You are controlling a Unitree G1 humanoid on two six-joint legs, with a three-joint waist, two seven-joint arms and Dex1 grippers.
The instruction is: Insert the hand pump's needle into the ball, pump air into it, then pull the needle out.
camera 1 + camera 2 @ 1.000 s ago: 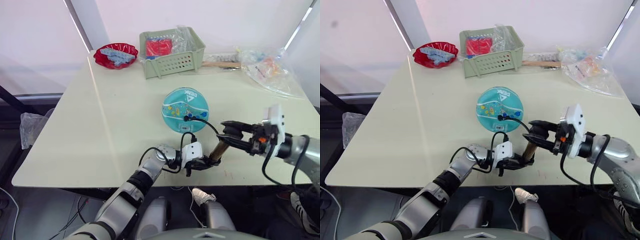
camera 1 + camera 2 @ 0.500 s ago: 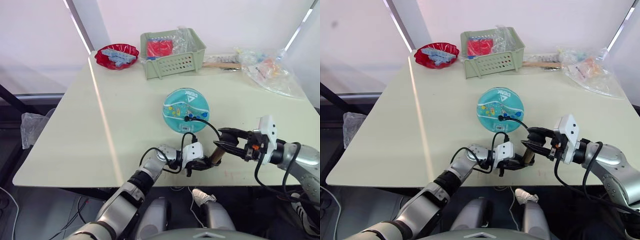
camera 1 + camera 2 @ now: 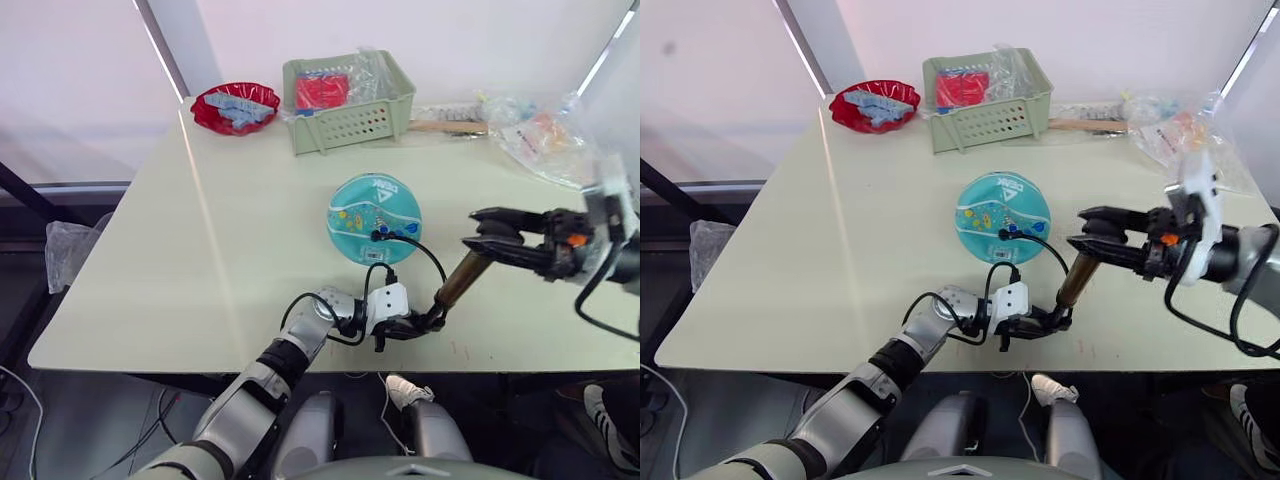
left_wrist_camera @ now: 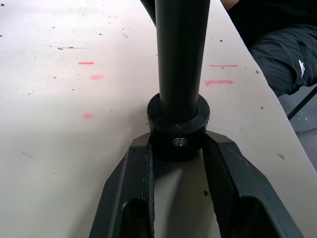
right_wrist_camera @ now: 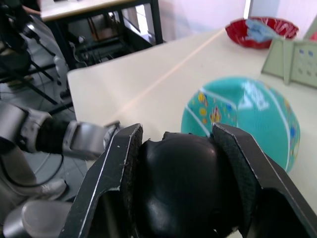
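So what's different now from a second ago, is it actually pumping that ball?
The right gripper, shut on the pump's handle, first pushed toward the pump's base, then pulled up and away to the robot's right, tilting the hand pump that way. The left gripper kept clamping the base. The ball and hose stayed put.

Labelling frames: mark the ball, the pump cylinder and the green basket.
ball (image 3: 372,212), left eye view, printed top.
pump cylinder (image 3: 1077,277), right eye view, bronze barrel middle.
green basket (image 3: 345,125), left eye view, slotted front wall.
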